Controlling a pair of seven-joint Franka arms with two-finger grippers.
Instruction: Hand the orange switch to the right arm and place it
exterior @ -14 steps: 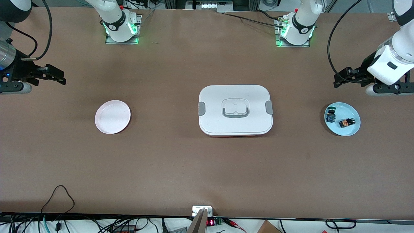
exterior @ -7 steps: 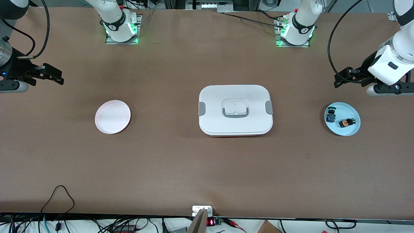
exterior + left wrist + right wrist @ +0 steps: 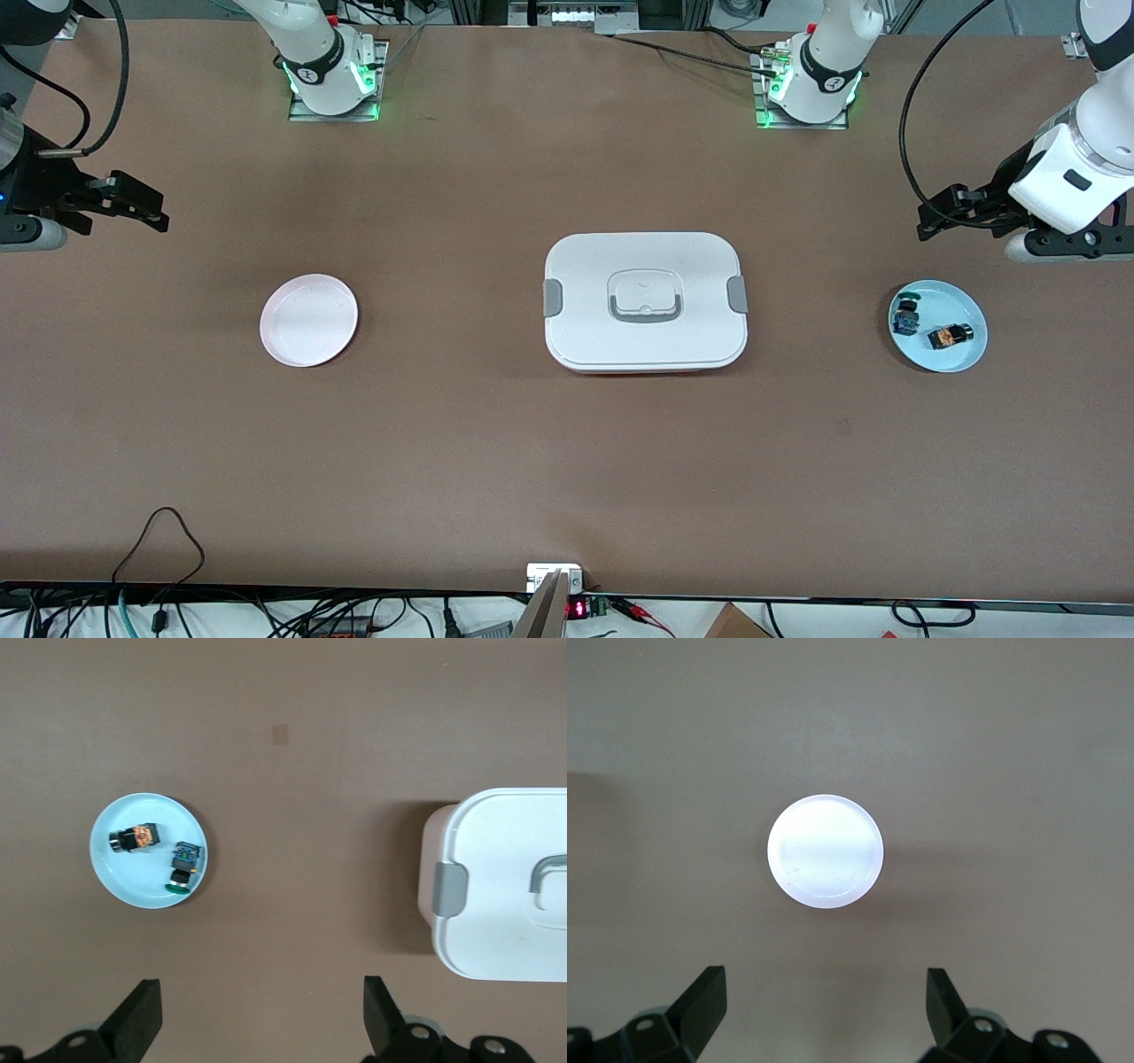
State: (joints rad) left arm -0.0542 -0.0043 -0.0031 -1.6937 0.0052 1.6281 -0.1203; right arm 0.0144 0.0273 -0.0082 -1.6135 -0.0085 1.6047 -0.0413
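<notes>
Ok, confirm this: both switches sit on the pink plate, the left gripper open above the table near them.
Wrong plate. The orange switch and the green-faced switch lie on the light blue plate, as the front view shows; the pink plate holds nothing. The left gripper is open nearby.

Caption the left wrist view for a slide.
Open left gripper above table; blue plate holds orange switch and green-faced switch; white box alongside.

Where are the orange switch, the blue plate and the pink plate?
orange switch (image 3: 950, 336): front view, middle of its body.
blue plate (image 3: 955, 361): front view, bare floor near the rim closest to the camera.
pink plate (image 3: 308, 320): front view, bare centre.
</notes>
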